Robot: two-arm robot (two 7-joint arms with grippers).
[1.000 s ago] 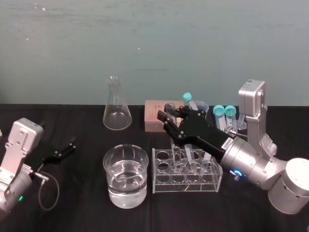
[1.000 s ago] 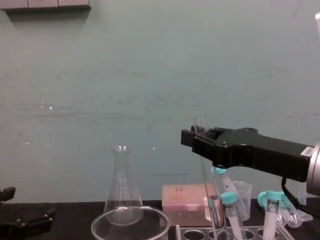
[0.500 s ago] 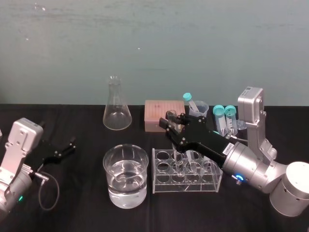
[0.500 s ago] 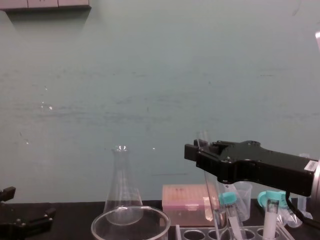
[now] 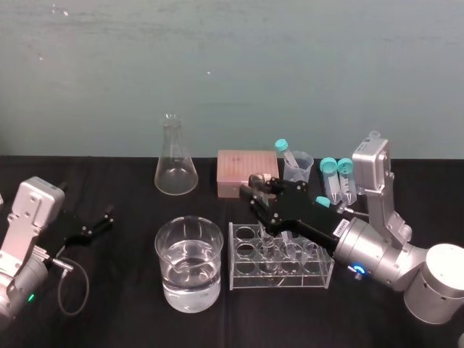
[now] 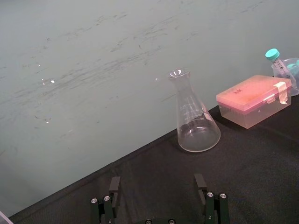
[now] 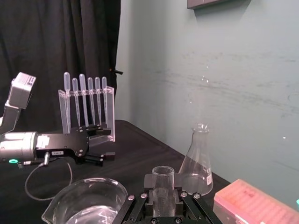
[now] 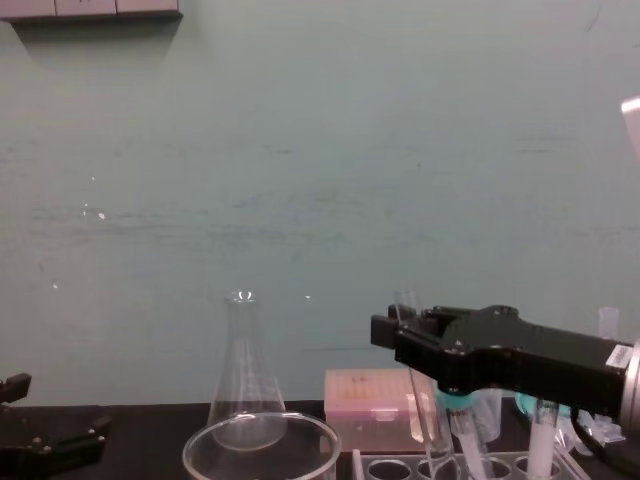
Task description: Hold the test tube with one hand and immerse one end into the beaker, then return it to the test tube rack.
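Black two-fingered right gripper [image 5: 259,191] is clamped on the long clear glass test tube [image 5: 267,241]. The tube's lower end is entering the pale translucent plastic rack [image 5: 245,274], at 3 o'clock from the wide glass beaker [image 5: 188,262]. Risk: the leaning tube may jam or crack on the hole's rim. Left gripper [image 5: 107,216] is parked at 9 o'clock, fingers apart.

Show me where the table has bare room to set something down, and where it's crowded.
Bare black table lies between the left gripper, the flask and the beaker; another strip runs in front of the rack. Crowded: behind the rack, with the pink box, cup, capped tubes, and the right gripper holding the test tube.
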